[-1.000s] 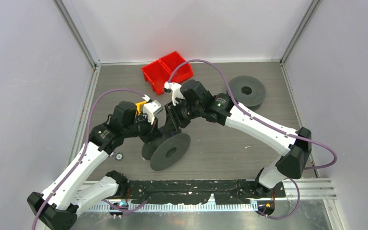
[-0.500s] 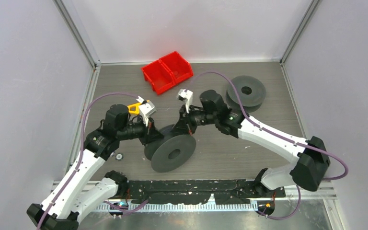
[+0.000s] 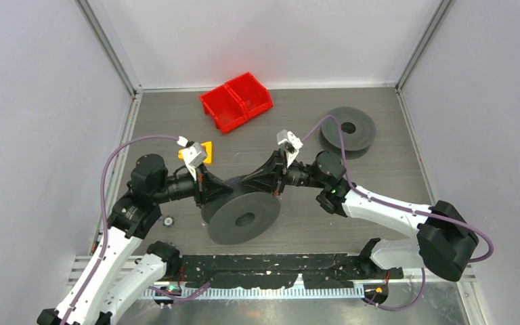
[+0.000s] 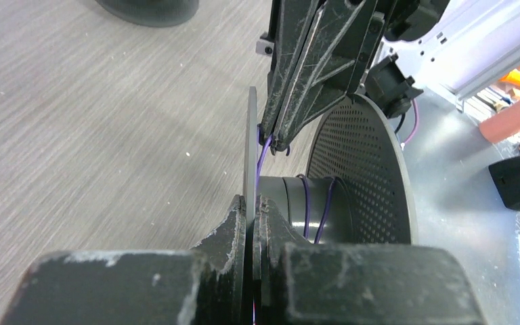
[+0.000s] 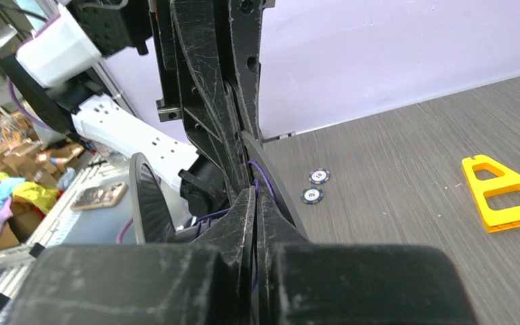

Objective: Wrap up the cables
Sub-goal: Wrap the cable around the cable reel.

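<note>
While both arms meet at frame centre, count is two grippers, two spools, one thin purple cable [image 4: 305, 206]. Left gripper [image 4: 250, 203] comes in from centre-left of the top view, fingers pinched narrow on the thin flange [image 4: 250, 149] of the centre spool [image 3: 244, 218], which hangs tilted on edge above the table [image 3: 379, 169]. Right gripper [image 5: 255, 193] comes in from centre-right, fingers pressed together on the cable just above the hub [image 4: 291, 203]. The cable runs from those fingertips down between the spool's two flanges and shows a few turns on the hub; exact turn count hard to read. Second spool [image 3: 347, 128] lies flat at upper right, well apart from both grippers. Two red bins [image 3: 235, 101], joined side by side, sit at upper centre. One yellow triangle [image 3: 206, 149] lies flat just beside the left wrist. Two chips [image 5: 319, 176] show touching in the right wrist view; only one spot is clear from above, lower left of the spool.
</note>
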Action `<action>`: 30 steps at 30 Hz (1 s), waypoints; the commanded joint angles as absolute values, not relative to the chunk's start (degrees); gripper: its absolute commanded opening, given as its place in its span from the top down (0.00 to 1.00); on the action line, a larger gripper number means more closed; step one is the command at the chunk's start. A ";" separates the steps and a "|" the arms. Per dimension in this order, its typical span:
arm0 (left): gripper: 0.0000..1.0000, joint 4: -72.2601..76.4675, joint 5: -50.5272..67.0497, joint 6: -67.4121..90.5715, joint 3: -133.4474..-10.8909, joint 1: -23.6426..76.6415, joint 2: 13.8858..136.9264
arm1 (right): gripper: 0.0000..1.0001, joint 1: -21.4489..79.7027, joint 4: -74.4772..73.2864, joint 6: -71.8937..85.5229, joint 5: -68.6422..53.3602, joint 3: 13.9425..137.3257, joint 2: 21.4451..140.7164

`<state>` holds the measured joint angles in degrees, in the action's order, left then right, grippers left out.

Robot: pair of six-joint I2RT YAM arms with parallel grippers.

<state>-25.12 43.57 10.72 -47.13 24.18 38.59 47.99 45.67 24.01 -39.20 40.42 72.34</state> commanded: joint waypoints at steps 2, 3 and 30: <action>1.00 -11.78 41.29 15.55 -46.74 23.37 35.54 | 0.95 48.32 58.57 32.24 -36.12 37.71 71.87; 1.00 -11.70 40.28 15.49 -46.70 23.38 35.37 | 0.95 48.36 58.61 33.35 -35.51 37.46 71.80; 1.00 3.17 37.62 28.92 -41.13 19.35 35.83 | 0.90 48.15 56.97 35.47 -35.64 28.53 68.95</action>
<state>-15.14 41.98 21.17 -41.28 21.43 35.88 47.09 49.50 33.26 -30.81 30.48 67.64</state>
